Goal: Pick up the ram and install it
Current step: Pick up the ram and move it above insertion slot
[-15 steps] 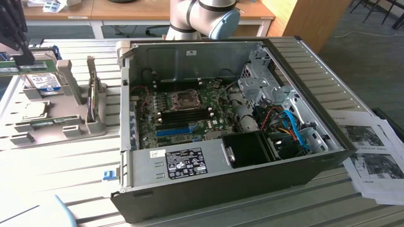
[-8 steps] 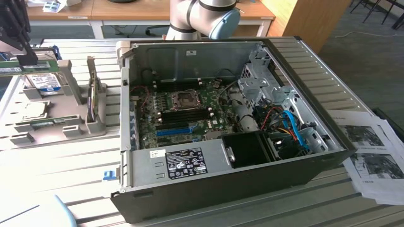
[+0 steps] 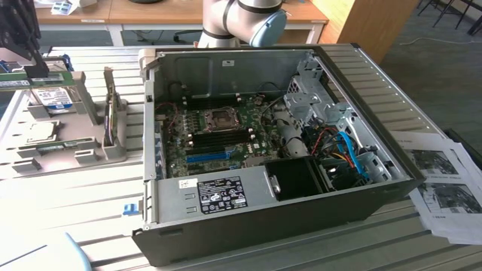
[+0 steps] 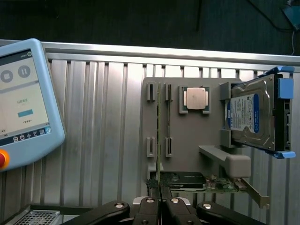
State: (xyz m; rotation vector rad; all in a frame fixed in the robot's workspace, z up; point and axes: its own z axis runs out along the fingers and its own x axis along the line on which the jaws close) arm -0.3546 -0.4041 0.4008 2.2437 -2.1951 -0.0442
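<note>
In the wrist view the ram shows edge-on as a thin green stick running straight out from my fingertips, over the grey holder tray. My gripper is shut on the stick partway along. In the exterior view the gripper hangs at the far left over the tray, with the green ram lying level beneath it. The open computer case stands to the exterior view's right of it. Its motherboard lies exposed inside.
On the grey tray sit a hard drive, a square processor chip and a green expansion card. A teach pendant lies beside the tray. Printed sheets lie at the case's far side. A blue slot crosses the motherboard.
</note>
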